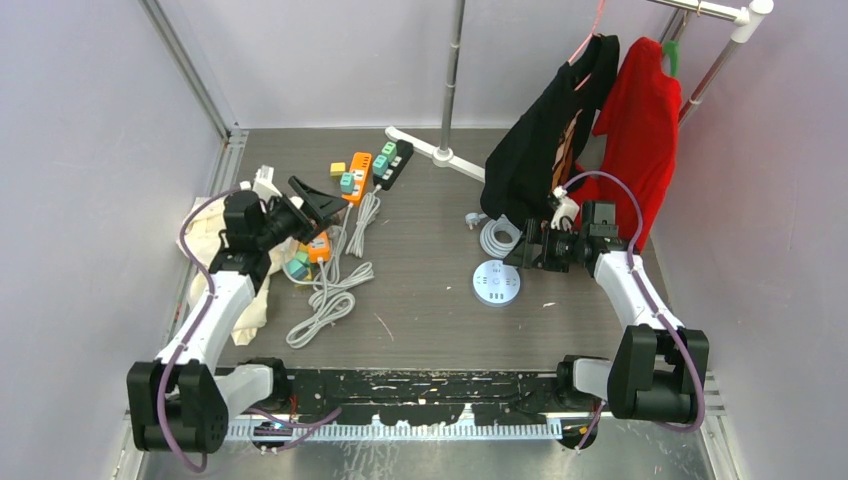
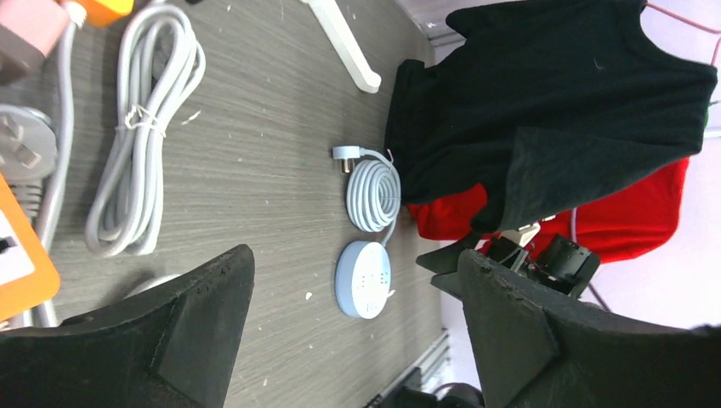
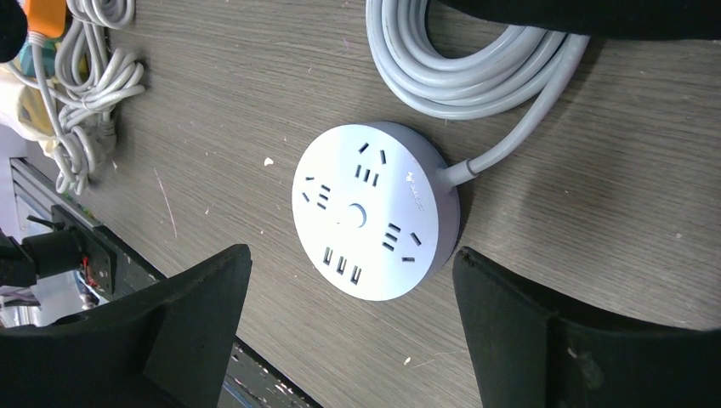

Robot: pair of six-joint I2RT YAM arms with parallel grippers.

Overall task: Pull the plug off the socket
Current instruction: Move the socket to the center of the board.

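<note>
At the table's left side, the plug (image 2: 21, 151), a pale hard-plastic piece, lay with its prongs showing, just beside the orange power strip (image 2: 21, 268). It looked light and rigid, best pinched across its body rather than its limp cord. The left gripper (image 1: 322, 203) hung wide open and empty. The right gripper (image 1: 522, 250), equally wide and empty, hovered by a round white socket hub (image 3: 374, 212), whose small logo was unreadable.
</note>
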